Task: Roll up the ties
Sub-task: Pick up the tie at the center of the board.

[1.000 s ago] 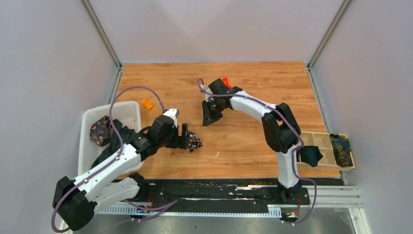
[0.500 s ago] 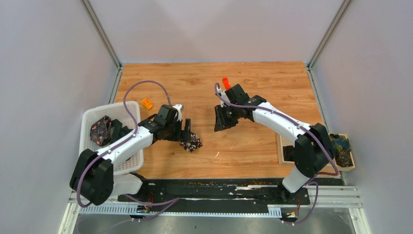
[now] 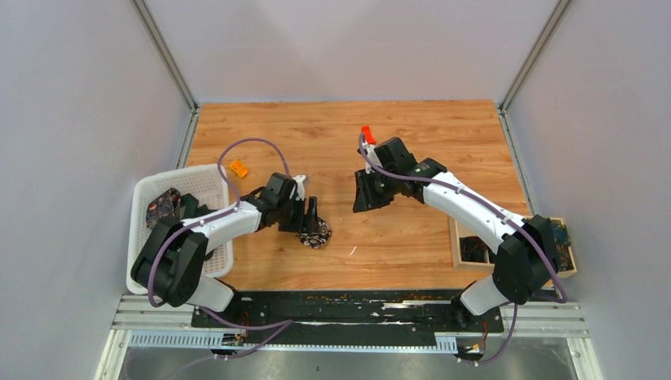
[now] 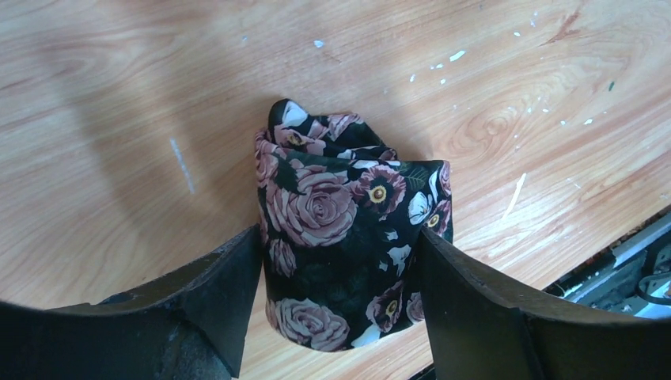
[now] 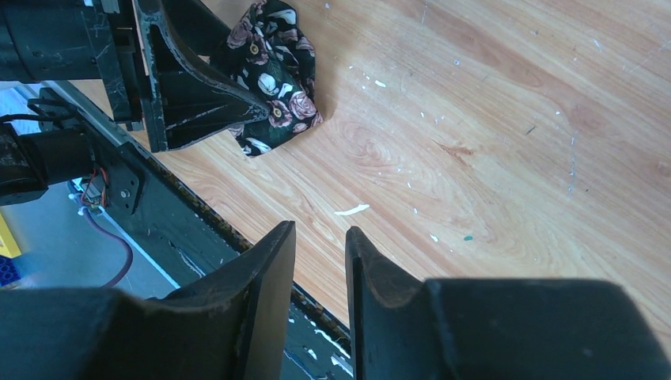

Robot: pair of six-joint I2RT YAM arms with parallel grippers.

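A black tie with pink roses [image 4: 348,229], rolled into a short bundle, stands on the wood table [image 3: 427,142]; the same roll shows in the top view [image 3: 316,233] and the right wrist view [image 5: 273,87]. My left gripper [image 4: 340,245] is open and straddles the roll, its fingers close against both sides, the right finger touching the fabric. From above, this left gripper [image 3: 311,220] is left of centre. My right gripper [image 3: 365,198] hovers to the right of the roll, apart from it. Seen from the wrist, the right gripper [image 5: 320,233] has a narrow gap with nothing in it.
A white basket [image 3: 182,176] at the left holds another floral tie [image 3: 162,207]. An orange block [image 3: 238,168] lies behind it, and a red-orange block [image 3: 367,133] behind the right arm. A wooden compartment tray [image 3: 457,237] at the right holds a patterned tie [image 3: 560,237].
The left gripper settled lower over the roll and its jaws narrowed a little. The right gripper moved right, away from the roll, and its jaws parted from shut to a narrow gap.
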